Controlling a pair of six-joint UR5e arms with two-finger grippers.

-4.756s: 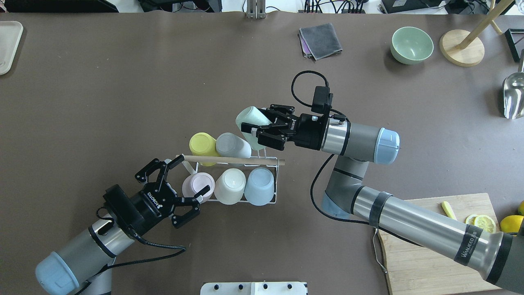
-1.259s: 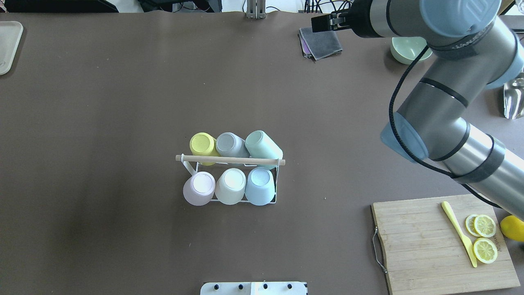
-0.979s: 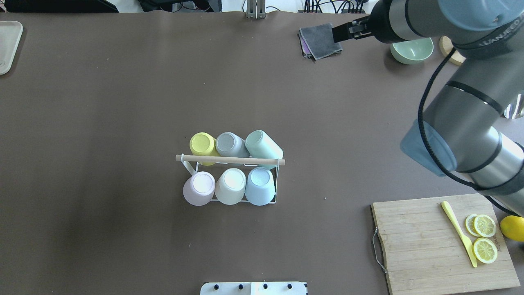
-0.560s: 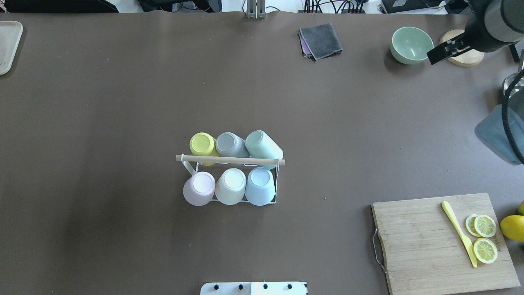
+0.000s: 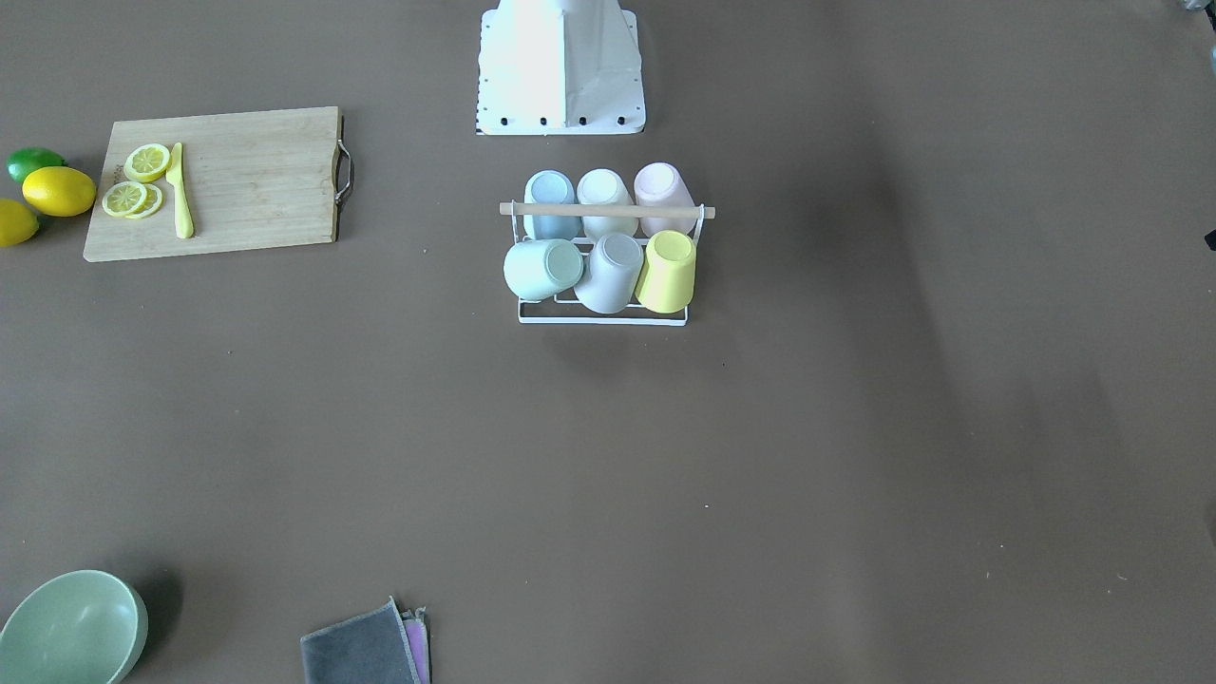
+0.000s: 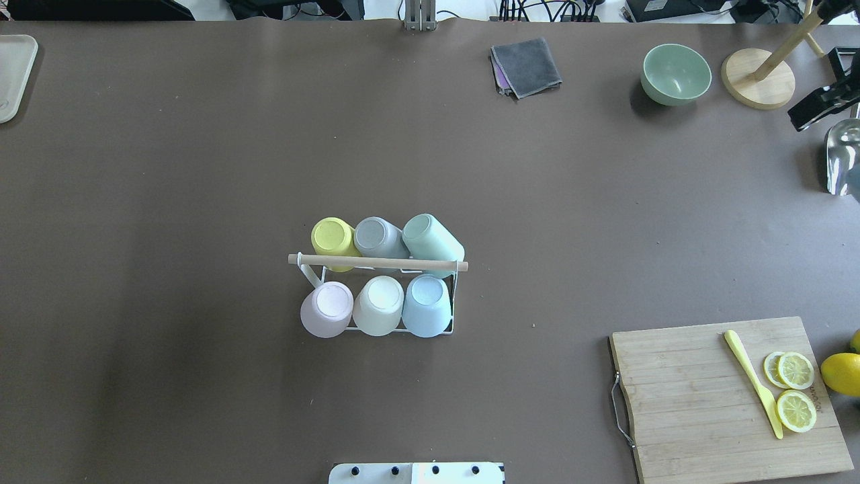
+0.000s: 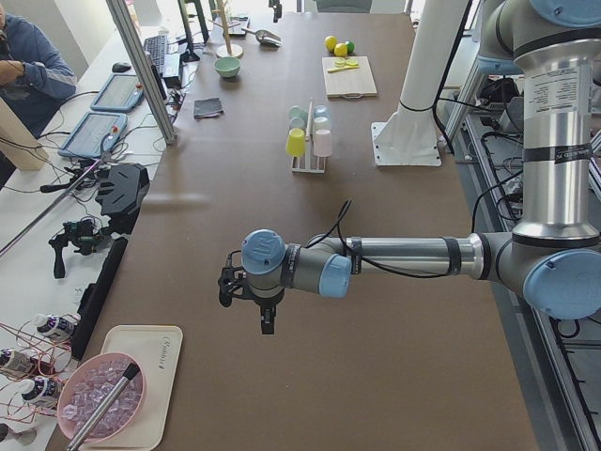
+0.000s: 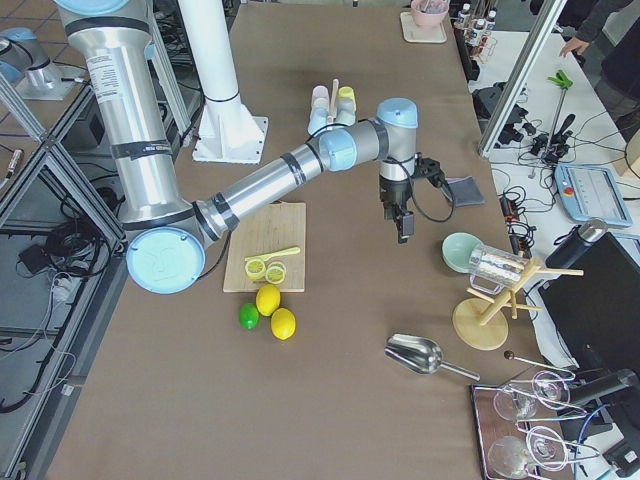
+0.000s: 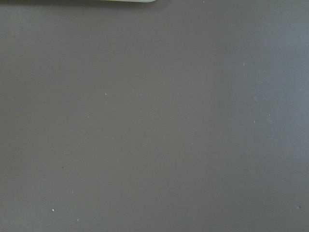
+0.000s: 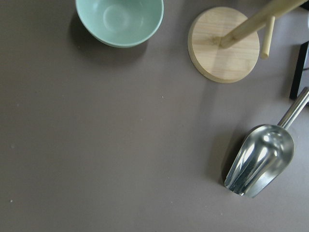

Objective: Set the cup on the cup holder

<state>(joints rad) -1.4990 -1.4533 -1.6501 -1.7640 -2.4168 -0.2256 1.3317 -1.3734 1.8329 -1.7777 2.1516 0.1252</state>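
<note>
Our cup holder (image 6: 376,261) stands full; the mint cup (image 6: 430,238), likely light and stiff, suits a sidewall grip. Left gripper (image 7: 266,322), right gripper (image 8: 404,230): we cannot tell their opening.

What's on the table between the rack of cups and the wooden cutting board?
Nothing: the overhead view shows only bare table between the cup holder and the cutting board.

cutting board (image 6: 685,403): lemon slices (image 6: 795,411), yellow knife (image 6: 752,383) | green bowl (image 6: 675,74) beside wooden stand (image 6: 758,78) | grey cloth (image 6: 527,66) | metal scoop (image 10: 260,159)
</note>
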